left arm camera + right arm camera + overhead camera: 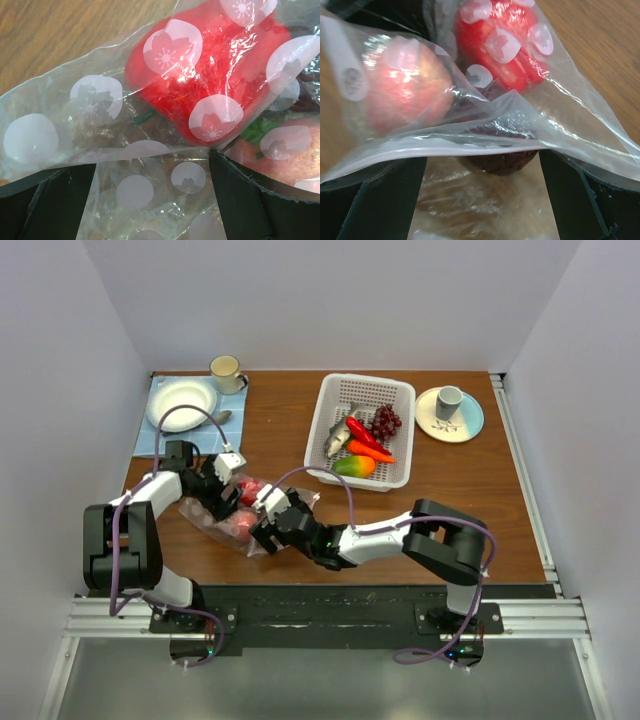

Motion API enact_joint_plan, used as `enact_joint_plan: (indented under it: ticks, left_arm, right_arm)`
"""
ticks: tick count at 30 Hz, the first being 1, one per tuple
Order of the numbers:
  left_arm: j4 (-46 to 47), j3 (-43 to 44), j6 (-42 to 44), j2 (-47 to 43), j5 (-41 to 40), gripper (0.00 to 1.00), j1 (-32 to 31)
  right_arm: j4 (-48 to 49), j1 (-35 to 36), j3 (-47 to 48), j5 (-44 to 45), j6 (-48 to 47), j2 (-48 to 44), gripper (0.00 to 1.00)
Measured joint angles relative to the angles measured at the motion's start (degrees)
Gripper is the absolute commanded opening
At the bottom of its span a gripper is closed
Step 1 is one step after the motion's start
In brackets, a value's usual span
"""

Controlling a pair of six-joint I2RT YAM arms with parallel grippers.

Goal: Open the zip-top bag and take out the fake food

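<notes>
- The zip-top bag (205, 518) lies on the table (470, 510) directly between both grippers, with red fake food (200, 85) inside.
- Left gripper (150, 200): jaws wide, straddling bag film, unclamped.
- Right gripper (480, 200): jaws wide, meeting the bag from the opposite side, equally near.

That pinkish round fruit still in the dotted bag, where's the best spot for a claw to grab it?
Probably across its widest middle: the pink-red round fruit is smooth and ball-like, so off-centre fingers would slip. Approach from the right gripper, whose open fingers seem to face the rim of the zip-top bag; elsewhere film covers it.
</notes>
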Motion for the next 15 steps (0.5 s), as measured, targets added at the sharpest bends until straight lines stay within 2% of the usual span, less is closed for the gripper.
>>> enact_joint_plan:
  ticks: [4, 7, 10, 11, 15]
  left_arm:
    - [-1.33, 0.04, 1.14, 0.0, 0.04, 0.98, 0.0]
    - [-2.43, 0.2, 2.21, 0.0, 0.02, 0.98, 0.0]
    - [-3.54, 0.39, 3.15, 0.0, -0.02, 0.97, 0.0]
    - [-3.74, 0.46, 3.37, 0.0, -0.02, 0.97, 0.0]
    - [-4.66, 0.81, 3.63, 0.02, 0.0, 0.96, 0.0]
  right_arm:
    - [0.07, 0.0, 2.64, 0.92, -1.18, 5.31, 0.99]
    - [1.16, 0.0, 3.43, 0.87, -1.33, 7.37, 0.93]
    - [1.44, 0.0, 3.61, 0.11, -1.6, 7.39, 0.72]
    - [1.4, -0.02, 3.61, -0.63, -1.51, 7.39, 0.59]
    - [1.42, -0.07, 3.58, -3.06, -1.33, 7.19, 0.34]
